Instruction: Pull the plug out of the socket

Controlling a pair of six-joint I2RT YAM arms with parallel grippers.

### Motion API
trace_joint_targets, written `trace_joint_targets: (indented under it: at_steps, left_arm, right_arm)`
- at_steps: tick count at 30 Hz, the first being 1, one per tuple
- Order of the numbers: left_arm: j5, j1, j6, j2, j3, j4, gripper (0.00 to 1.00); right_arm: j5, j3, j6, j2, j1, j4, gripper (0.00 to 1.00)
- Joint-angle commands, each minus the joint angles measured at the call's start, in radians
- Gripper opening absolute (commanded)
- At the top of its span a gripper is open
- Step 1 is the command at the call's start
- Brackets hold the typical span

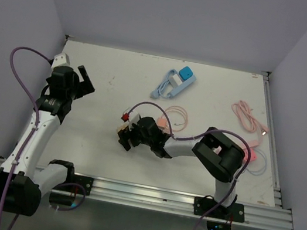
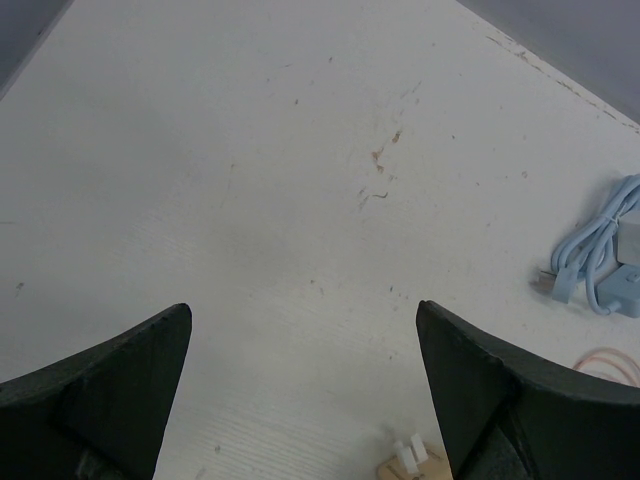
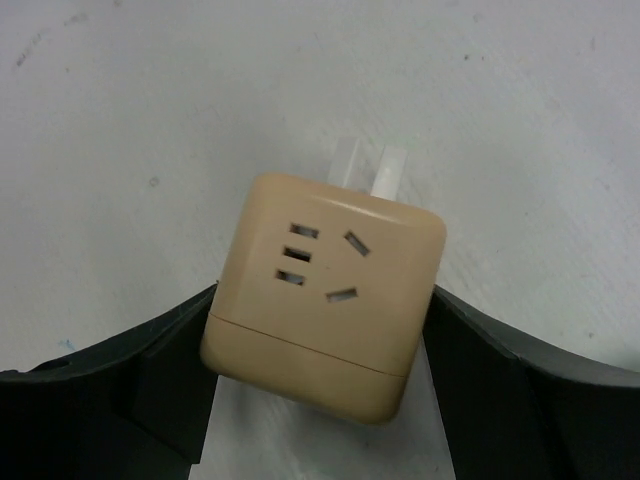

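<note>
My right gripper (image 3: 325, 330) is open around a beige socket cube (image 3: 325, 290), one finger on each side, low over the table. The cube's upper face shows empty slots, and two white prongs (image 3: 365, 165) stick out of its far side. In the top view the right gripper (image 1: 129, 136) is at the table's middle and mostly hides the cube. A corner of the cube also shows in the left wrist view (image 2: 415, 462). My left gripper (image 1: 85, 82) is open and empty above bare table at the left (image 2: 303, 310). A blue power strip (image 1: 184, 76) with a white plug (image 1: 175, 81) lies at the back.
A light blue cable (image 1: 161, 89) is coiled beside the strip and also shows in the left wrist view (image 2: 590, 250). A thin pink cable (image 1: 172, 118) lies behind the right gripper, near a small red piece (image 1: 125, 116). More pink cables (image 1: 250, 120) lie at the right, by the table's metal edge (image 1: 272, 148).
</note>
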Motion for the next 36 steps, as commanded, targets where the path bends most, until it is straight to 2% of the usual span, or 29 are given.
trace_joint_targets:
  at_steps: [1, 6, 8, 16, 20, 22, 24, 27, 28, 32, 36]
  left_arm:
    - [-0.011, 0.007, 0.031, -0.015, -0.006, 0.045, 0.97]
    - [-0.006, 0.007, 0.031, -0.012, -0.008, 0.049, 0.97]
    - [-0.004, 0.007, 0.031, -0.009, -0.008, 0.049, 0.97]
    - [-0.003, 0.007, 0.027, -0.007, -0.008, 0.045, 0.96]
    - [-0.004, 0.007, 0.02, -0.012, -0.008, 0.044, 0.96]
    - [-0.009, 0.034, 0.013, -0.015, -0.008, 0.039, 0.96]
    - [-0.017, 0.042, 0.008, -0.018, -0.009, 0.038, 0.96]
    - [-0.03, 0.047, 0.007, -0.024, -0.011, 0.036, 0.96]
    - [-0.03, 0.047, 0.005, -0.026, -0.011, 0.036, 0.96]
    - [-0.026, 0.05, 0.005, -0.032, -0.011, 0.038, 0.96]
    - [-0.017, 0.053, 0.005, -0.036, -0.011, 0.038, 0.97]
  right_arm:
    - [0.026, 0.009, 0.018, -0.069, 0.004, -0.157, 0.8]
    - [0.011, 0.032, 0.021, -0.077, 0.004, -0.249, 0.81]
    - [0.014, 0.033, 0.018, -0.074, 0.004, -0.247, 0.77]
    - [0.025, 0.2, -0.002, 0.029, 0.003, -0.301, 0.45]
    - [0.035, 0.395, -0.013, 0.188, -0.001, -0.342, 0.43]
    - [0.049, 0.55, -0.008, 0.254, -0.001, -0.369, 0.48]
    - [0.065, 0.698, -0.005, 0.337, -0.001, -0.391, 0.65]
    - [0.106, 0.832, -0.001, 0.385, -0.002, -0.419, 0.83]
    - [0.118, 0.854, -0.002, 0.385, -0.005, -0.428, 0.86]
    - [0.186, 0.854, -0.002, 0.324, -0.025, -0.456, 0.92]
    - [0.331, 0.712, 0.058, 0.204, -0.066, -0.433, 0.93]
